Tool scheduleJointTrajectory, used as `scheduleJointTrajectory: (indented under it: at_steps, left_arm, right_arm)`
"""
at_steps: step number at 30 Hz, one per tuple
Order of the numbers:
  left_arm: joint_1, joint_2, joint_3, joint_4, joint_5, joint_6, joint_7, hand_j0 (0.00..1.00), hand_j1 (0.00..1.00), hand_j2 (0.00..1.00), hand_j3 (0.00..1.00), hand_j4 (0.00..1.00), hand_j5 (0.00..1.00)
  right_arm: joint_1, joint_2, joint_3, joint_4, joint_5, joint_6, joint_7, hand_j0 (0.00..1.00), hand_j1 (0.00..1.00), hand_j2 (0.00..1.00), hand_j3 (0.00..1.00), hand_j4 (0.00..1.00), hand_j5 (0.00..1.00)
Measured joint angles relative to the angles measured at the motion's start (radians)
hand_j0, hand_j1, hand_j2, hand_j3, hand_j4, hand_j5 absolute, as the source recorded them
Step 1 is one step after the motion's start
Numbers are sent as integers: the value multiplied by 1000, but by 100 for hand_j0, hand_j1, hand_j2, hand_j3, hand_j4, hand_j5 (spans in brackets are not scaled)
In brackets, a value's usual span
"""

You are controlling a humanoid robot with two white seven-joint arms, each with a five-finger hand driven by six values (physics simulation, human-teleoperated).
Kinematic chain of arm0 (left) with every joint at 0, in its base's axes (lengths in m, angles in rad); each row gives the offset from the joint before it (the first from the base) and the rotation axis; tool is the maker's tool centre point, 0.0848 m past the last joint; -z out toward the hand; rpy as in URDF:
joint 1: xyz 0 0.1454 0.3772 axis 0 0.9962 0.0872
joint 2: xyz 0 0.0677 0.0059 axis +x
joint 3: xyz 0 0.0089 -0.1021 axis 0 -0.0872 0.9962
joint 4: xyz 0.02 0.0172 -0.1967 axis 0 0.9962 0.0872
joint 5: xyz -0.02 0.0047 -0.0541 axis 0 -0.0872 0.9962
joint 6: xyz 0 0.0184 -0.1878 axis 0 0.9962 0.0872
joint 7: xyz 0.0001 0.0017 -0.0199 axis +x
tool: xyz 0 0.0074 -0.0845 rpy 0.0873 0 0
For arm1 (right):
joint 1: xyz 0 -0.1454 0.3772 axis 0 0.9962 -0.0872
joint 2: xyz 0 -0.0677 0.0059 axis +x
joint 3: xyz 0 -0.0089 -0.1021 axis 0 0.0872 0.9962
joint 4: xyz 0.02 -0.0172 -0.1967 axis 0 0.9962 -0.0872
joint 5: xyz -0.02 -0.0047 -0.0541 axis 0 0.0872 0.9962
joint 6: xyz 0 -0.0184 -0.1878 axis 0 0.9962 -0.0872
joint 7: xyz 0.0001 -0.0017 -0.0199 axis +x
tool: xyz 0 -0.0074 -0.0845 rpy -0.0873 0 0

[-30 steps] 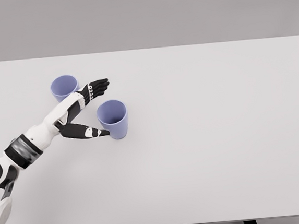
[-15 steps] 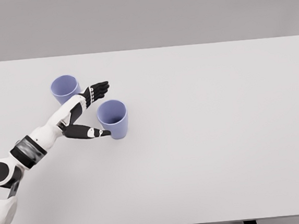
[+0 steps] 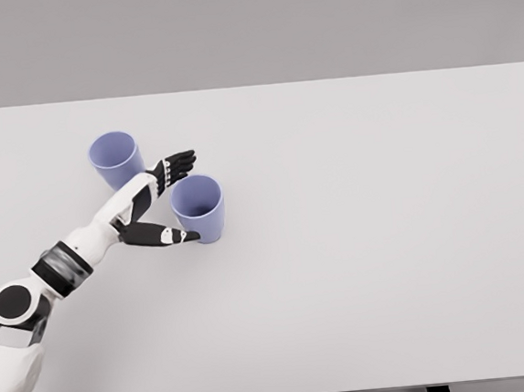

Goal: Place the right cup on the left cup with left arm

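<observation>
While both cups stand apart on the table, the task is at its grasping step, as these lines set out.

Right cup (image 3: 197, 208): upright on the white table (image 3: 367, 242), mouth up, not lifted.
Left cup (image 3: 116, 159): upright near the table's far left, nothing stacked on it.
Left hand (image 3: 163, 203): spread wide around the right cup's left side, fingers reaching past its far rim, thumb (image 3: 163, 234) lying by its near base; whether it touches the wall is unclear, and it has hold of nothing.
Done: the approach only, by my judgement.
Left: closing on the cup, lifting, carrying it left, setting it on the left cup.
</observation>
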Motion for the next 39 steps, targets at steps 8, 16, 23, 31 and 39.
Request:
scheduleJointTrajectory:
  at_steps: [8, 16, 23, 31, 39]
  left_arm:
    - [-5, -3, -4, 25, -3, -2, 0, 99, 99, 99, 99, 99, 99]
    - [-11, -15, -9, 37, -5, -3, -1, 99, 99, 99, 99, 99, 99]
    - [-20, -25, -19, 53, -15, -3, -2, 99, 99, 99, 99, 99, 99]
    - [-20, -28, -21, 65, -18, -5, -2, 94, 94, 94, 94, 94, 94]
    - [-18, -27, -19, 67, -17, -6, -2, 86, 86, 86, 86, 86, 86]
  right_arm:
    - [2, 0, 0, 0, 0, 0, 0, 100, 100, 100, 100, 100, 100]
    - [0, 0, 0, 0, 0, 0, 0, 100, 100, 100, 100, 100, 100]
    - [0, 0, 0, 0, 0, 0, 0, 100, 100, 100, 100, 100, 100]
    - [0, 0, 0, 0, 0, 0, 0, 100, 100, 100, 100, 100, 100]
    - [0, 0, 0, 0, 0, 0, 0, 100, 100, 100, 100, 100, 100]
